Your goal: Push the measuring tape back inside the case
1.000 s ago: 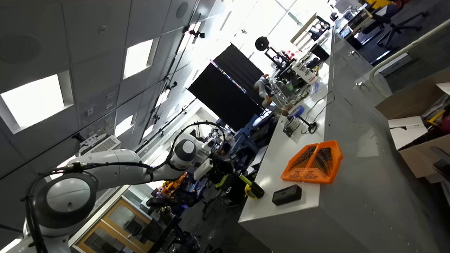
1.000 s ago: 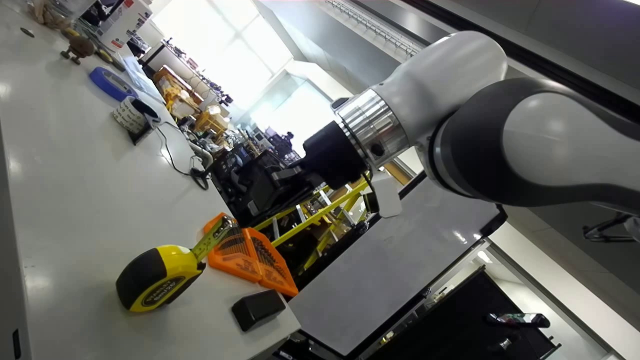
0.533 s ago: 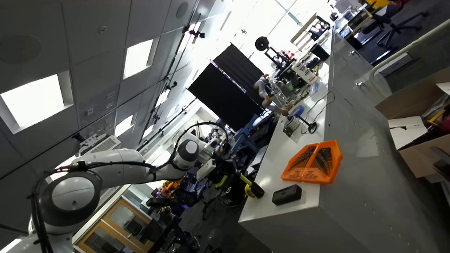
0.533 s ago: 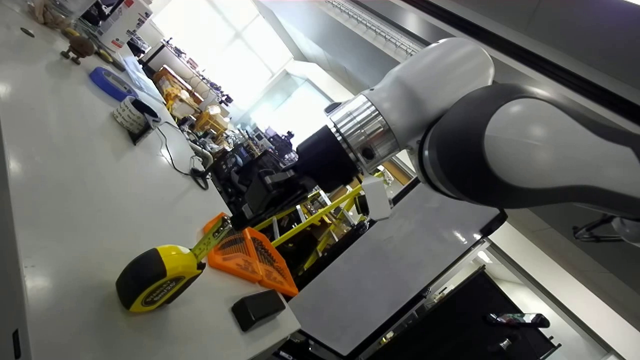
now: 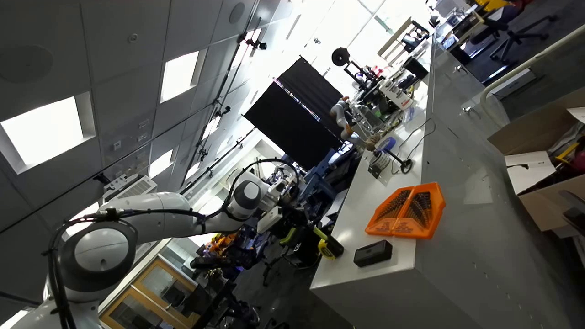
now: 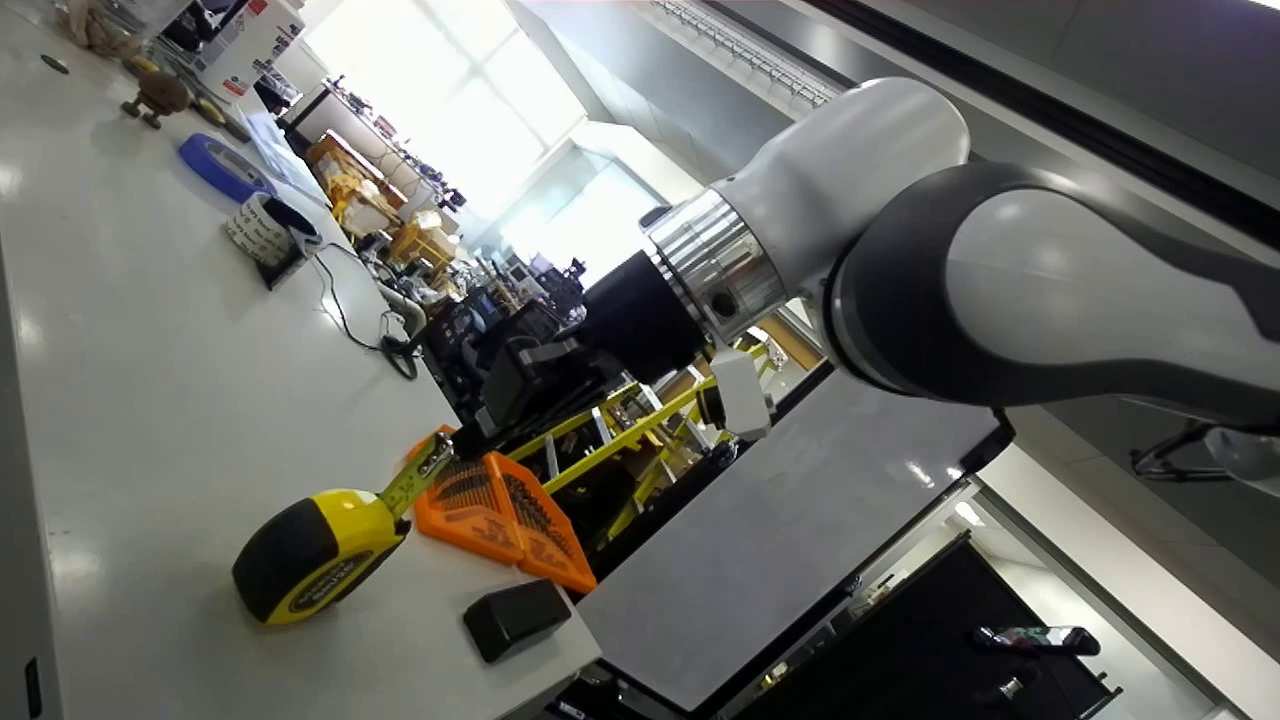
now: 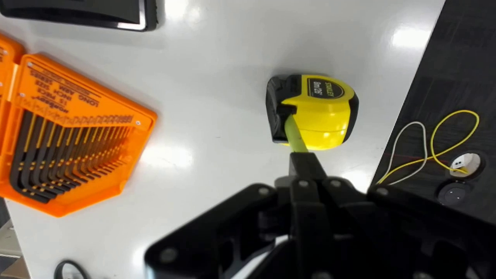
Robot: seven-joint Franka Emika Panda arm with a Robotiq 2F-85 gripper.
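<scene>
Left of tape case [image 7: 323,124], wrist view: orange hex-key tray [image 7: 85,190] on counter [image 7: 209,97]. Upper left of case: black box [image 7: 77,13]. At case mouth: measuring tape [image 7: 295,133], sticking out. Just below case: tool [image 7: 306,162] narrow, fingers together, tips at tape's outer end. Right of case: yellow cord [image 7: 461,111].

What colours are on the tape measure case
Yellow and black. The wrist view shows the case best.

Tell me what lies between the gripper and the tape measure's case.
The extended yellow tape blade runs between the gripper and the Stanley tape measure case; this shows in the wrist view and in both exterior views.
</scene>
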